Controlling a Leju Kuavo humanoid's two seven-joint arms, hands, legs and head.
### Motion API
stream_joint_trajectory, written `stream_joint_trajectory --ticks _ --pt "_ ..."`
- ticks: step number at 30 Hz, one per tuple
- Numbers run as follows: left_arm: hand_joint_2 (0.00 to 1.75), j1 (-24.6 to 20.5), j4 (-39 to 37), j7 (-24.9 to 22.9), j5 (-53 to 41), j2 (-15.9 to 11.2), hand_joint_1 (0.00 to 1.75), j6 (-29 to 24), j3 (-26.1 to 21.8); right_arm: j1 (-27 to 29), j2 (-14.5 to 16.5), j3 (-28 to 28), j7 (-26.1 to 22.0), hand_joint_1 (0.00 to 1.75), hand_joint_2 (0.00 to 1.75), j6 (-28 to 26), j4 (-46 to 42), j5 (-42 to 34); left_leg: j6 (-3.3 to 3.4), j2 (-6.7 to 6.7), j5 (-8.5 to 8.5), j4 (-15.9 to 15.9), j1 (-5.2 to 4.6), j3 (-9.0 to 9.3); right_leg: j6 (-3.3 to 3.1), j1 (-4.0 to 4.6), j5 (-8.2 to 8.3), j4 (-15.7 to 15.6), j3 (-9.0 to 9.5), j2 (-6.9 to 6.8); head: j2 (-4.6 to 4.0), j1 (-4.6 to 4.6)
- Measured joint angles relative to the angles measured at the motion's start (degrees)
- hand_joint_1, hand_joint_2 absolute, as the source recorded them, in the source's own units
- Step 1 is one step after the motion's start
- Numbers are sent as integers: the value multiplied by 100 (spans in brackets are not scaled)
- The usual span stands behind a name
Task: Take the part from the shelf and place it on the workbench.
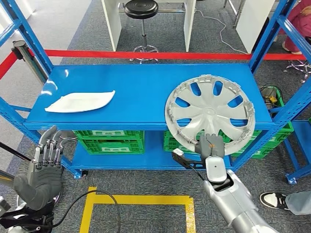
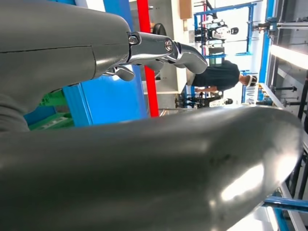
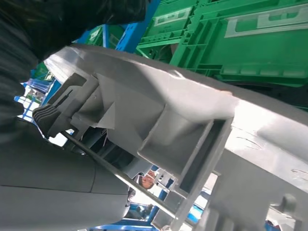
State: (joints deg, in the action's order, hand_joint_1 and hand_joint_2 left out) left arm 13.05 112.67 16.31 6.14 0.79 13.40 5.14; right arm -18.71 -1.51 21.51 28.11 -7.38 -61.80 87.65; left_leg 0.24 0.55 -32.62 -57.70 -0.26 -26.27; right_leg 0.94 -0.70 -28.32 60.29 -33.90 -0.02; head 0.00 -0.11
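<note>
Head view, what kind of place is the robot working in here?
Probably a workshop or factory test area: a blue metal shelf rack holding car parts such as a silver wheel cover, green plastic crates stored below, and yellow floor marking tape.

The near rim of the hubcap [image 1: 210, 109] is covered by the right hand [image 1: 212, 146], whose fingers beneath it are hidden. Green crates [image 1: 110, 141] under the shelf [image 1: 139, 92] are partly concealed by its front edge.
</note>
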Motion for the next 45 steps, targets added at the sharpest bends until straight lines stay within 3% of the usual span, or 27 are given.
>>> stream_joint_trajectory --ticks 11,16,28,45 --pt "0 3 5 0 19 4 0 2 1 103 -2 -108 -85 175 175 -199 -242 -53 0 0 0 0 0 2 0 0 0 0 -1 0 0 1" --pt "0 79 5 61 79 56 0 1 10 77 -220 -307 -554 175 175 -657 -1905 -493 0 0 0 -1 1 -5 -1 -1 0 1 -8 3 0 0" --pt "0 415 5 548 36 113 0 -69 61 114 -663 -308 -1309 175 175 -1263 -3978 -566 1 1 -1 0 1 -19 0 0 -2 0 -23 -1 0 0" --pt "0 493 -8 717 122 109 0 -72 68 267 -911 -352 -1442 175 175 -1426 -4640 -569 4 1 -6 -8 0 -22 4 -9 5 -7 -27 2 0 0"
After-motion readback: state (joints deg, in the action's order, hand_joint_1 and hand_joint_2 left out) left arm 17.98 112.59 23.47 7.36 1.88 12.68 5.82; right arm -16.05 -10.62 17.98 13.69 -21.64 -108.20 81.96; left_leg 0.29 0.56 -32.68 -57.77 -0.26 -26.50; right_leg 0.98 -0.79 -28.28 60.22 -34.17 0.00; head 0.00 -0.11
